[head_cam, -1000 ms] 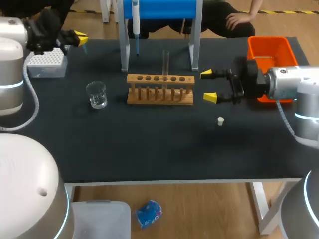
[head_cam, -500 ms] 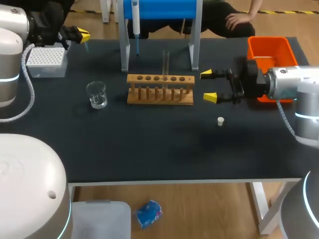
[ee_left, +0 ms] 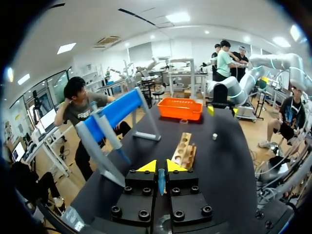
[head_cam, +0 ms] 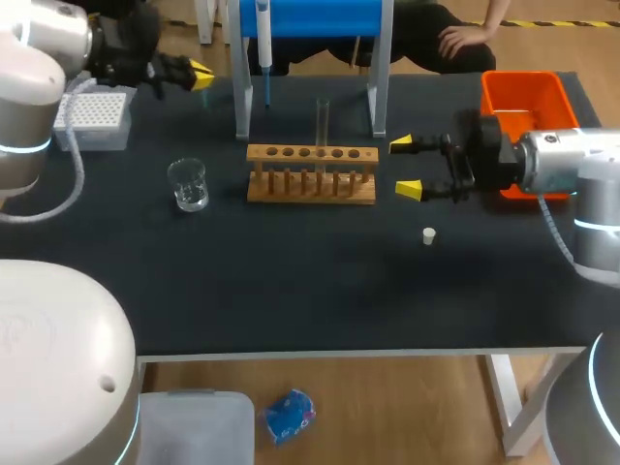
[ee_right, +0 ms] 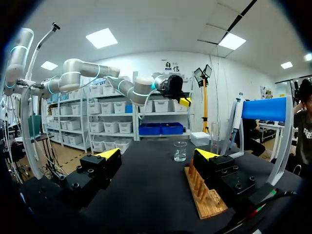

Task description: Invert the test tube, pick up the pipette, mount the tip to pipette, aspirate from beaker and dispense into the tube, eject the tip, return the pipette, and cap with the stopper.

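— Where is the left gripper point(head_cam: 201, 75)?
— Over the far left of the black table point(head_cam: 291, 291), near the white tip box point(head_cam: 92, 118). Its fingers are clamped on a slim blue pipette tip point(ee_left: 161, 180).
— What stands ahead of it?
— The blue-topped stand point(head_cam: 310, 17) with the white pipette point(head_cam: 263, 39) hanging from it. Past that, the wooden rack point(head_cam: 310, 184) holds the clear glass test tube point(head_cam: 323, 118) upright.
— And the right gripper point(head_cam: 405, 167)?
— Fingers apart, just beside the rack's right end. The small white stopper point(head_cam: 428, 234) lies near it, with the orange bin point(head_cam: 523, 89) behind. The glass beaker point(head_cam: 187, 184) stands left of the rack.
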{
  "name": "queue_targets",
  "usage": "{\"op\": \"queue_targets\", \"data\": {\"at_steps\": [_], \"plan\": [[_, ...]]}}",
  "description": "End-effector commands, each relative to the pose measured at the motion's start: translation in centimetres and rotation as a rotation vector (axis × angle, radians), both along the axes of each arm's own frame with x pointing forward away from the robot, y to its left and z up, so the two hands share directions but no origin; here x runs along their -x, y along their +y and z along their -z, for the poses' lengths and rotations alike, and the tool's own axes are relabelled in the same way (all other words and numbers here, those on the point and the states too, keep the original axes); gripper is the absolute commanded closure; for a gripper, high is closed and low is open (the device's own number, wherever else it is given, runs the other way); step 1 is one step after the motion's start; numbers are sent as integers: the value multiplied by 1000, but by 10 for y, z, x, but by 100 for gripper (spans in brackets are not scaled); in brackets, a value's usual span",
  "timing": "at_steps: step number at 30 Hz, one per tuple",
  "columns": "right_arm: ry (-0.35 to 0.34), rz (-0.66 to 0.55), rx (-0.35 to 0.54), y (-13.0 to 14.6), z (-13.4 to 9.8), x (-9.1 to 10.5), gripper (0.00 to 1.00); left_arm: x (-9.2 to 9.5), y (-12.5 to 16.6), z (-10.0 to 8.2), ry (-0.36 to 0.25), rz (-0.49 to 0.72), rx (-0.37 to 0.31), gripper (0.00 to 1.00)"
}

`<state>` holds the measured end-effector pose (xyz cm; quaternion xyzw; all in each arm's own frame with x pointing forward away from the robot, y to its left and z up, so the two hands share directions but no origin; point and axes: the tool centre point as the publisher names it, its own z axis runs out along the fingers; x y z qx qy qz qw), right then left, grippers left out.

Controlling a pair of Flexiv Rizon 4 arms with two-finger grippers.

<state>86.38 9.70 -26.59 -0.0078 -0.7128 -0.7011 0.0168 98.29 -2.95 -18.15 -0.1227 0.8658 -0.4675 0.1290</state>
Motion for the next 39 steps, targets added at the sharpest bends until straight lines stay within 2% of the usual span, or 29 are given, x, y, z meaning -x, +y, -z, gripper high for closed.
{"op": "queue_targets", "data": {"at_steps": [1,6,23,34,39], "plan": [[-1,1,0,0,0,0,0,15,-27,-7,0,17,-20,100],[-1,1,0,0,0,0,0,29,-62,-6,51,66,12,100],[-1,1,0,0,0,0,0,30,-65,-8,46,80,14,100],[-1,1,0,0,0,0,0,64,-128,-1,91,104,43,100],[-1,1,0,0,0,0,0,73,-155,5,119,124,59,100]]}}
